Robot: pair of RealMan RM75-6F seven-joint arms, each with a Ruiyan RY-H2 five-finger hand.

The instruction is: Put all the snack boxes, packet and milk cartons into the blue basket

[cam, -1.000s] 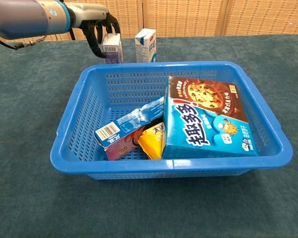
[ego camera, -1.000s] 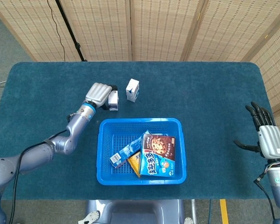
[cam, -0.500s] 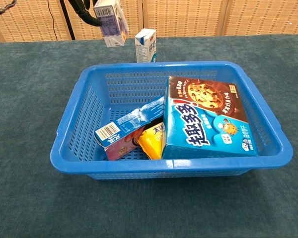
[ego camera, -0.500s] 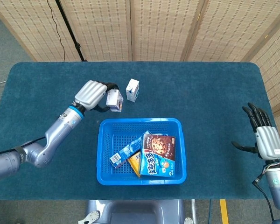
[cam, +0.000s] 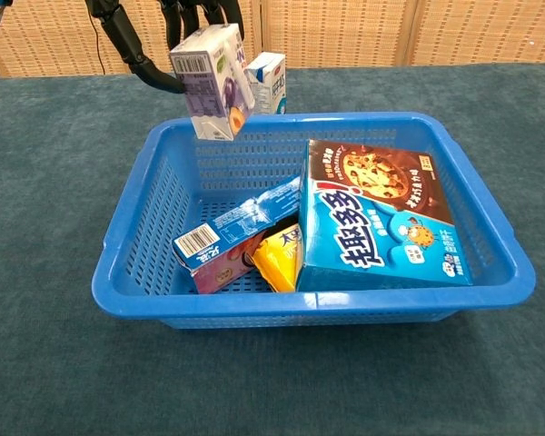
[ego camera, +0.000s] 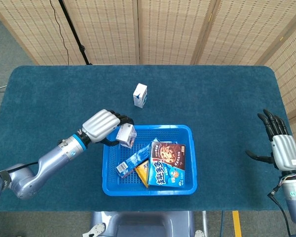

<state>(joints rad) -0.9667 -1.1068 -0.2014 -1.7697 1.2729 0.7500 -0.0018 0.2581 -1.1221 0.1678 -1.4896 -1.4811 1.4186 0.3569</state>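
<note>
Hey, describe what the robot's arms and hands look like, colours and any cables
Both arms are silvery grey metal with rounded segments. The left hand has a pale silver back, black fingers and a blue ring at the wrist. The right hand looks the same, silver-backed with black fingers, and a thin black cable runs beside its wrist.

A staged robot test area is being shown, not a home or shop. A table point(ego camera: 222, 98) covered in teal felt is being used as the work surface, and it is being closed off behind by woven folding screens point(ego camera: 172, 29), which are standing edge to edge. A black stand point(ego camera: 71, 29) with a cable is being seen leaning against the screens, and grey carpet point(ego camera: 5, 44) is being seen on the floor beside the table.
</note>
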